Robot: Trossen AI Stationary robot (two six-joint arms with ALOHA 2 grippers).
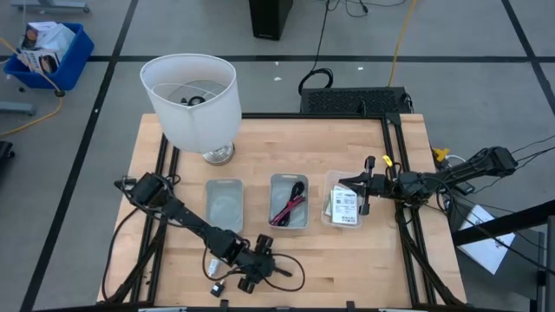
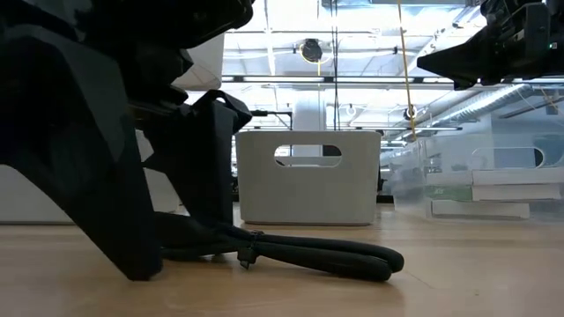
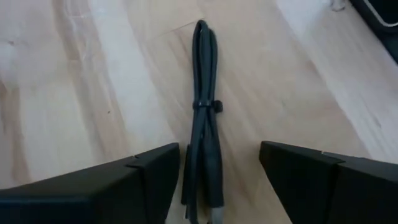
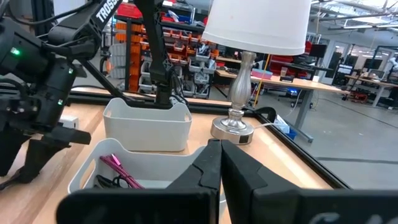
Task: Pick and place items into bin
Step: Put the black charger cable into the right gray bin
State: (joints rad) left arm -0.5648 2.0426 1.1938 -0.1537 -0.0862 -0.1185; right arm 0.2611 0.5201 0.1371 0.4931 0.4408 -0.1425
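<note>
Between left fingers (image 3: pixel 149 180): black cable (image 3: pixel 206 118).

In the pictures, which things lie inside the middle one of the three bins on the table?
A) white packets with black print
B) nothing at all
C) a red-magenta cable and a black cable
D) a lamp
C: in the high view the middle bin holds the red-magenta cable and a black cable, while the packets lie in the right bin.
</note>
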